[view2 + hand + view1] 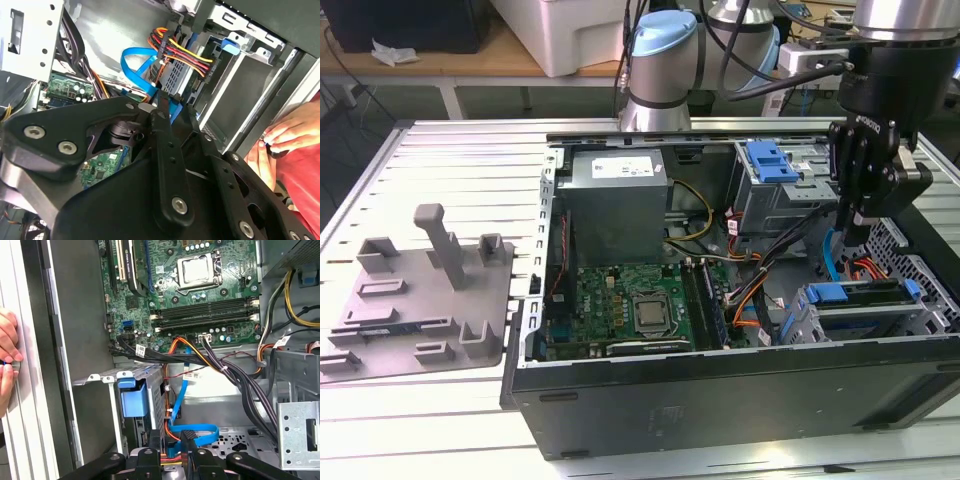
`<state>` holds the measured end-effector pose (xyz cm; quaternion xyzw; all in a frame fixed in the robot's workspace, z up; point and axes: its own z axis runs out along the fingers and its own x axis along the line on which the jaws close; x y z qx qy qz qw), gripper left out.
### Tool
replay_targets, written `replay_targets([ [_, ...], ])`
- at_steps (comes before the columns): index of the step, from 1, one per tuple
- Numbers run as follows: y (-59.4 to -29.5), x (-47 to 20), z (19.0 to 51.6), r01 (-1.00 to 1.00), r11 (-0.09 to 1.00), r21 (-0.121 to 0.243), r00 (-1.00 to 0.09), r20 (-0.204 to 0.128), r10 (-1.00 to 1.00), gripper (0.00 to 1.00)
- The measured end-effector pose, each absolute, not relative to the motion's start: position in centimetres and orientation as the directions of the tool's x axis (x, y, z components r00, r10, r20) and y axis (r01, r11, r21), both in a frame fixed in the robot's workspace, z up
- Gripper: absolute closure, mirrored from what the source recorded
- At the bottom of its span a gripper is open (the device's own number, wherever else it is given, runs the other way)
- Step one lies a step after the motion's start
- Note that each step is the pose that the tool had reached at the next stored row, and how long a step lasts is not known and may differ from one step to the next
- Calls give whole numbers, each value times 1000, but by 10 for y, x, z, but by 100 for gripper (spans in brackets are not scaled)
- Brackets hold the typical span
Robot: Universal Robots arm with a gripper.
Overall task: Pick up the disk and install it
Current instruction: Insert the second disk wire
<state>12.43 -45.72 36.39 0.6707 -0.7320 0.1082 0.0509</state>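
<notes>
Slatted metal bench [440, 150] carries open PC case [720, 390]; gripper [857, 235] hangs inside at exterior view's right, above blue-framed disk [865, 300] in its bay. Finger state: part open.

You are in a robotics lab or electronics test workshop. Evidence: an open desktop computer case [720, 390] lies on its side on a slatted aluminium work table [450, 160], with its motherboard [630, 310], power supply [618, 200] and bundled cables [220, 365] exposed. A grey moulded fixture tray [420, 300] sits on the same table, toward the exterior view's left. The robot arm's base joint [660, 60] is mounted at the table's far edge. Behind it you can see wooden benches [430, 62] with loose cabling and a white equipment housing [570, 30]. A person's hand [7, 360] rests at the table edge in the first wrist view.
</notes>
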Motion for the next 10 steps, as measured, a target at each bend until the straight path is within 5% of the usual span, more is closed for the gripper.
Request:
replay_targets([
  [10, -454, 124, 361, -994, 67, -92, -87, 247, -965, 70],
])
